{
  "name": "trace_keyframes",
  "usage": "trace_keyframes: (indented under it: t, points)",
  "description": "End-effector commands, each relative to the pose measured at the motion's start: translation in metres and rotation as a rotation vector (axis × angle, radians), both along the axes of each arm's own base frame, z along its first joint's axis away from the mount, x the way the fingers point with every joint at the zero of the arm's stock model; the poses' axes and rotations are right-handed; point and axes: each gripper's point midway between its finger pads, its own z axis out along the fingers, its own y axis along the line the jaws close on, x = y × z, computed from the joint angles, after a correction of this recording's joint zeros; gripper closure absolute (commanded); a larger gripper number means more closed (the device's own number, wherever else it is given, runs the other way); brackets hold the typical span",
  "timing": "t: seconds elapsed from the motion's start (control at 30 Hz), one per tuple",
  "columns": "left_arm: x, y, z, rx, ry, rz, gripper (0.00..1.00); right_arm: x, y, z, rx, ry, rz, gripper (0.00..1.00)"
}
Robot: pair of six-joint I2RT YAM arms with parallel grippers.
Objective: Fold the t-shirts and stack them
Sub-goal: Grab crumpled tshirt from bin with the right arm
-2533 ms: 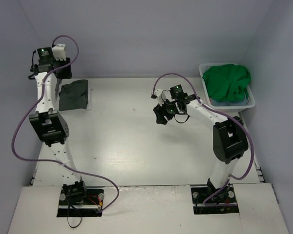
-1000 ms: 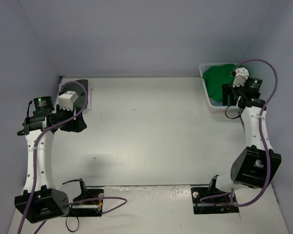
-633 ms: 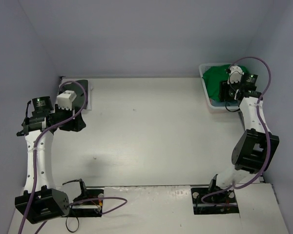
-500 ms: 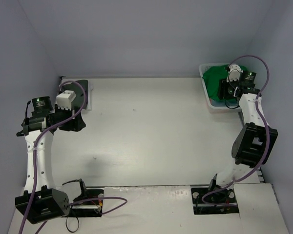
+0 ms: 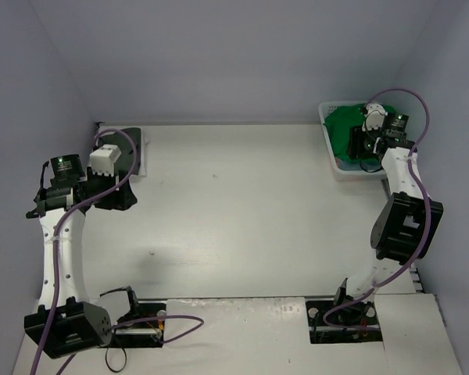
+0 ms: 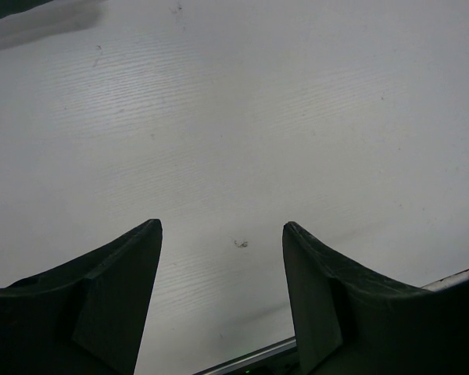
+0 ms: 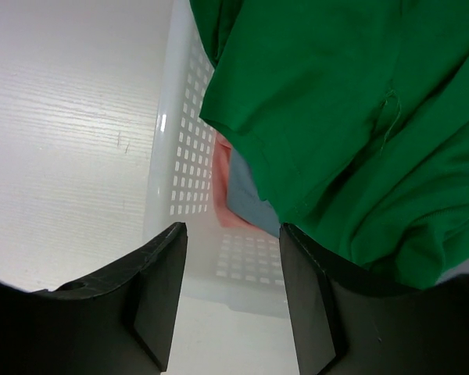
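Observation:
The bright green t-shirt lies bunched in the white laundry basket at the back right. It fills the right wrist view, with a blue-grey cloth and a pink cloth under it. My right gripper is open and empty, just above the basket's near-left corner. The folded dark grey shirt lies at the back left, partly hidden by my left arm. My left gripper is open and empty over bare table, in front of that shirt.
The basket's perforated wall stands between my right fingers and the table. The table's metal front edge shows low in the left wrist view. Purple cables loop over both arms.
My right gripper has swung from the table's middle to the basket and edged further over the green shirt. My left arm has drawn back from the dark grey shirt and now holds still.

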Motion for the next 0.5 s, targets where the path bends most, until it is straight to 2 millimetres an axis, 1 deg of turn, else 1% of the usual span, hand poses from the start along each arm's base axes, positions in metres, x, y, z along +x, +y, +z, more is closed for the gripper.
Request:
trace_keyframes:
  t: [0.0, 0.3, 0.47]
  points:
    - [0.012, 0.004, 0.018, 0.006, -0.072, 0.008, 0.42, 0.006, -0.006, 0.043, -0.034, -0.108, -0.034, 0.52]
    - [0.013, 0.005, 0.016, 0.006, -0.059, 0.014, 0.42, 0.007, -0.023, 0.035, -0.097, -0.092, -0.096, 0.52]
    - [0.012, 0.006, 0.016, 0.008, -0.058, 0.018, 0.42, 0.011, -0.024, 0.026, -0.098, -0.085, -0.092, 0.51]
